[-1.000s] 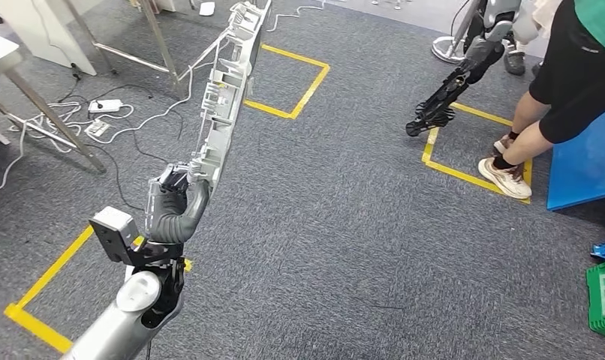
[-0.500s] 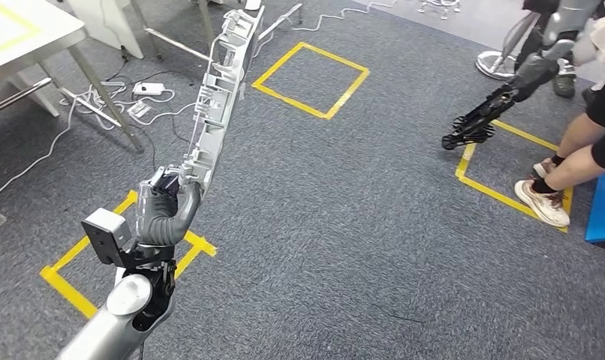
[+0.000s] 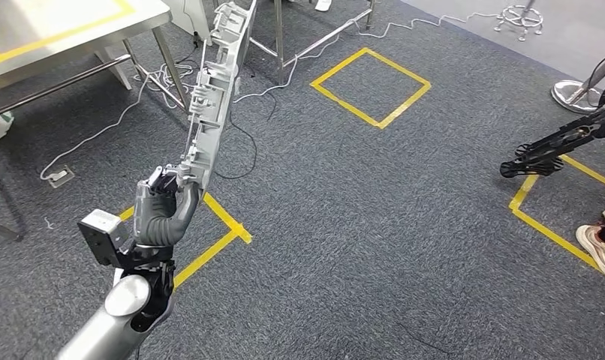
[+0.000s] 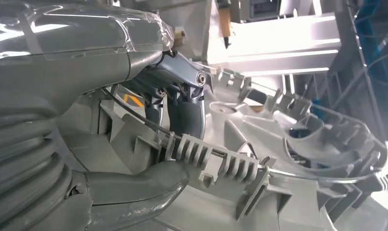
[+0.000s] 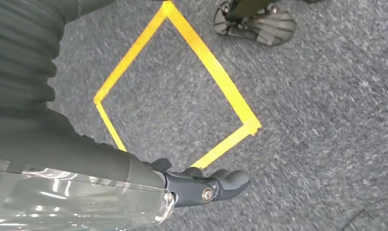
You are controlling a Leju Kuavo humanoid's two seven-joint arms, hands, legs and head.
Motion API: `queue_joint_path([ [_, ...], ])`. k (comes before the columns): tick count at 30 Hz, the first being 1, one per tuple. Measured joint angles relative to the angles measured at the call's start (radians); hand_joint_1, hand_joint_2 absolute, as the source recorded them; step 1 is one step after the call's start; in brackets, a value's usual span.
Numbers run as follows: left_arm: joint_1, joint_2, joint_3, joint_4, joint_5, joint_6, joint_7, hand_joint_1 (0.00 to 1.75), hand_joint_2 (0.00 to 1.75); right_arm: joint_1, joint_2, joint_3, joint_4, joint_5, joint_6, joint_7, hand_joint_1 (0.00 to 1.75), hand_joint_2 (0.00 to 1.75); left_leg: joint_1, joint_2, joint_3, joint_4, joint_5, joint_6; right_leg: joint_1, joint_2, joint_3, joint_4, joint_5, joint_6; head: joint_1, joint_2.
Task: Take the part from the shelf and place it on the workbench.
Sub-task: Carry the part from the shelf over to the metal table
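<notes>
Clearly the left hand grasps the long grey moulded plastic part by its lower end, thumb under the ribbed edge and dark fingers hooked over the top in the left wrist view. Gripped so low, the part stands steeply on end, leaning away from the robot, its far end reaching up past the metal workbench's near corner; I judge this keeps the long piece clear of the floor and of the robot's legs while it is carried.

The right hand hangs over the carpet with its fingers nearly straight and nothing in them.

Underfoot is dark grey carpet marked with yellow tape squares. The workbench, its top edged in yellow tape, stands at the upper left of the head view, with white cables trailing round its legs. A person's shoe shows at the right edge, and a chrome stand base lies beyond.
</notes>
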Motion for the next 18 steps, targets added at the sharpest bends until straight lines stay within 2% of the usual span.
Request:
queue_joint_path([
  [1, 0.005, 0.002, 0.004, -0.002, 0.001, 0.001, -0.003, 1.75, 1.75, -0.004, 0.003, 0.000, -0.001, 0.003, 0.000, 0.000, 0.00, 1.75, -0.002, 0.029, -0.007, 0.009, -0.011, -0.003, -0.002, -0.009, 0.004, -0.016, 0.010, -0.001, -0.002, 0.000],
  [3, 0.011, 0.005, 0.012, -0.003, 0.002, 0.000, -0.010, 1.75, 1.75, -0.006, 0.008, 0.000, -0.001, 0.008, 0.000, 0.000, 0.00, 1.75, -0.002, 0.090, -0.039, 0.081, -0.068, -0.010, -0.004, -0.029, 0.006, -0.036, 0.024, 0.001, -0.006, 0.000],
  [5, 0.017, 0.005, 0.016, -0.004, 0.004, -0.003, -0.017, 1.75, 1.75, -0.004, 0.010, 0.000, -0.001, 0.012, 0.000, 0.001, 0.00, 1.75, 0.007, 0.096, -0.081, 0.190, -0.124, -0.023, -0.007, -0.052, 0.003, -0.037, 0.026, 0.001, -0.008, 0.000],
  [6, 0.021, 0.006, 0.017, -0.004, 0.005, -0.004, -0.019, 1.75, 1.75, -0.004, 0.012, 0.000, -0.001, 0.013, 0.000, 0.001, 0.00, 1.75, 0.011, 0.095, -0.088, 0.219, -0.131, -0.031, -0.009, -0.064, 0.002, -0.035, 0.026, 0.002, -0.008, 0.000],
  [7, 0.024, 0.006, 0.019, -0.004, 0.006, -0.004, -0.021, 1.75, 1.75, -0.004, 0.015, 0.000, -0.001, 0.012, 0.000, 0.001, 0.00, 1.75, 0.014, 0.096, -0.078, 0.214, -0.120, -0.039, -0.012, -0.076, 0.001, -0.031, 0.024, 0.006, -0.007, 0.000],
  [8, 0.026, 0.006, 0.022, -0.004, 0.008, -0.003, -0.023, 1.75, 1.75, -0.005, 0.016, 0.000, -0.001, 0.012, 0.000, 0.001, 0.00, 1.75, 0.018, 0.103, -0.050, 0.175, -0.095, -0.047, -0.016, -0.087, -0.001, -0.024, 0.020, 0.011, -0.008, 0.000],
  [9, 0.026, 0.006, 0.025, -0.004, 0.009, -0.003, -0.025, 1.75, 1.75, -0.006, 0.017, 0.000, -0.001, 0.011, 0.000, 0.001, 0.00, 1.75, 0.019, 0.123, -0.013, 0.115, -0.071, -0.057, -0.020, -0.097, -0.004, -0.014, 0.013, 0.020, -0.008, 0.000],
  [10, 0.026, 0.006, 0.028, -0.004, 0.010, -0.003, -0.027, 1.75, 1.75, -0.008, 0.016, 0.000, -0.001, 0.010, 0.000, 0.001, 0.00, 1.75, 0.018, 0.146, 0.019, 0.062, -0.054, -0.060, -0.021, -0.105, -0.007, -0.001, 0.006, 0.030, -0.010, 0.000],
  [11, 0.026, 0.006, 0.032, -0.004, 0.010, -0.003, -0.029, 1.75, 1.75, -0.010, 0.015, 0.000, -0.001, 0.008, 0.000, 0.001, 0.00, 1.75, 0.016, 0.164, 0.039, 0.026, -0.047, -0.054, -0.021, -0.112, -0.011, 0.010, -0.001, 0.039, -0.012, 0.000],
  [12, 0.025, 0.005, 0.035, -0.005, 0.011, -0.004, -0.030, 1.75, 1.75, -0.013, 0.014, 0.000, -0.001, 0.006, 0.000, 0.000, 0.00, 1.75, 0.013, 0.176, 0.046, 0.010, -0.049, -0.044, -0.019, -0.118, -0.013, 0.018, -0.006, 0.045, -0.011, 0.000],
  [14, 0.025, 0.004, 0.041, -0.004, 0.013, -0.005, -0.031, 1.75, 1.75, -0.017, 0.013, 0.000, -0.001, 0.003, -0.001, -0.002, 0.00, 1.75, 0.009, 0.161, 0.041, 0.013, -0.049, -0.016, -0.019, -0.131, -0.012, 0.020, -0.008, 0.049, -0.009, 0.000],
  [15, 0.024, 0.004, 0.043, -0.004, 0.014, -0.006, -0.031, 1.75, 1.75, -0.018, 0.014, 0.000, -0.001, 0.002, -0.001, -0.002, 0.00, 1.75, 0.008, 0.150, 0.039, 0.012, -0.047, -0.007, -0.022, -0.131, -0.013, 0.022, -0.012, 0.053, -0.008, 0.000],
  [17, 0.017, 0.003, 0.045, -0.004, 0.015, -0.007, -0.031, 1.75, 1.75, -0.016, 0.015, 0.000, -0.001, -0.002, 0.000, -0.005, 0.00, 1.75, 0.008, 0.127, 0.034, 0.011, -0.042, 0.005, -0.028, -0.102, -0.028, 0.065, -0.049, 0.061, -0.005, 0.000],
  [18, 0.012, 0.003, 0.045, -0.004, 0.014, -0.008, -0.031, 1.75, 1.75, -0.014, 0.015, 0.000, -0.001, -0.005, 0.000, -0.007, 0.00, 1.75, 0.007, 0.114, 0.032, 0.010, -0.039, 0.010, -0.030, -0.080, -0.048, 0.115, -0.081, 0.065, -0.003, 0.000],
])
